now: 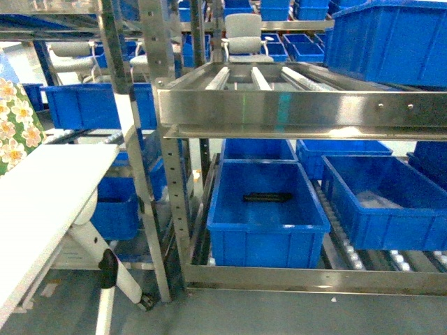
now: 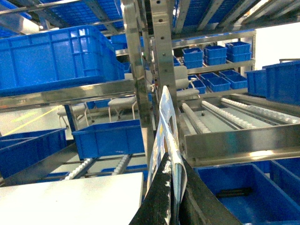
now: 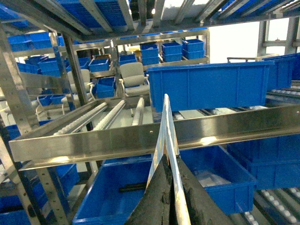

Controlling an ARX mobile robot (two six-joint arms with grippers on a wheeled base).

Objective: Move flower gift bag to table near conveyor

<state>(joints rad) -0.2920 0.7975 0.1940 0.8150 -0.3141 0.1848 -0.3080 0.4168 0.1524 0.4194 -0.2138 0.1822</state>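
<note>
Flower gift bag [image 1: 14, 125] shows at the far left edge of the head view, its white and pink blooms on green rising just above the far end of the white table [image 1: 49, 202]; whether it rests on the tabletop cannot be told from there. Neither arm appears in that view. The left wrist camera looks along the left gripper [image 2: 172, 201], whose dark fingers [image 2: 157, 199] are pinched on the bag's thin edge [image 2: 165, 131], which stands upright between them with the table's corner [image 2: 75, 197] just to its left. The right gripper [image 3: 169, 201] is likewise closed on a pale, thin upright edge, seemingly the same bag [image 3: 166, 136]. Straight ahead stands the conveyor [image 1: 293, 105], its stainless-steel frame carrying lanes of small white rollers [image 1: 307, 80] on the upper level. Below that level a blue bin [image 1: 265, 209] sits on the lower lane with a small black object [image 1: 267, 197] lying on its floor, and a second blue bin [image 1: 384, 199] stands just beside it to the right. More blue bins fill the racking behind, and a grey chair [image 1: 243, 35] stands beyond the frame
</note>
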